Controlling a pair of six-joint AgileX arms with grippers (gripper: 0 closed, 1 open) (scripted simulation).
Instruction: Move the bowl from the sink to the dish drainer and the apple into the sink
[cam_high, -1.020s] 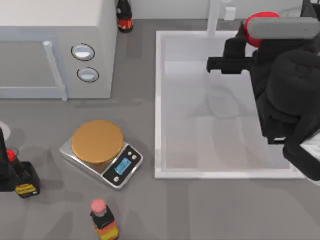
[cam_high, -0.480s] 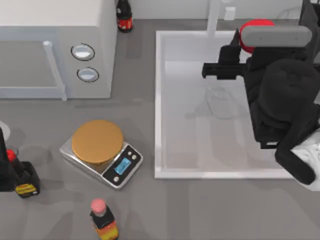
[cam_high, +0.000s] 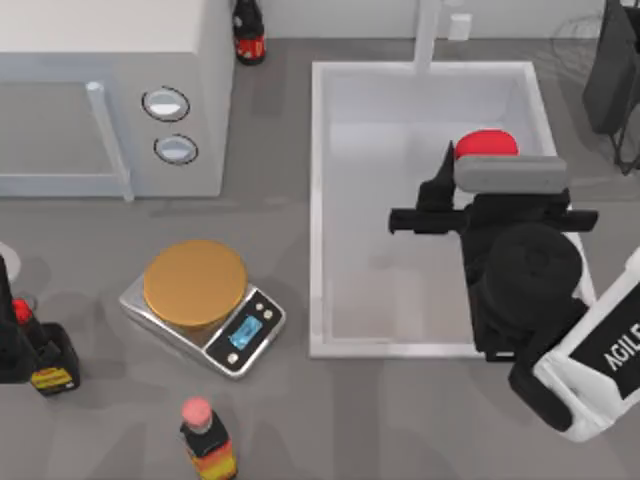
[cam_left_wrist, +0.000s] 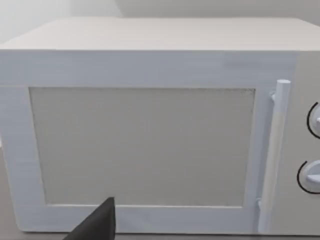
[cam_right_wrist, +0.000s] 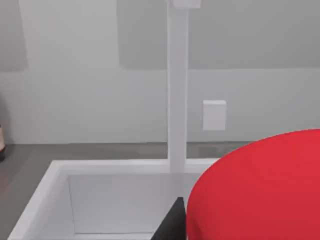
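1. Right tool (cam_high: 487, 160) hangs over the sink (cam_high: 318, 200), pinching the apple (cam_high: 486, 144) at the basin's 2 o'clock.
2. Left arm sits parked at the counter's (cam_high: 300, 420) 9 o'clock edge.

apple (cam_high: 486, 143): bright red, roundish, held between the right arm's jaws, over the basin
sink (cam_high: 322, 200): large white rectangular basin with raised rim and faucet post, beneath the jaws
dish drainer (cam_high: 575, 30): thin dark wires, beyond the jaws
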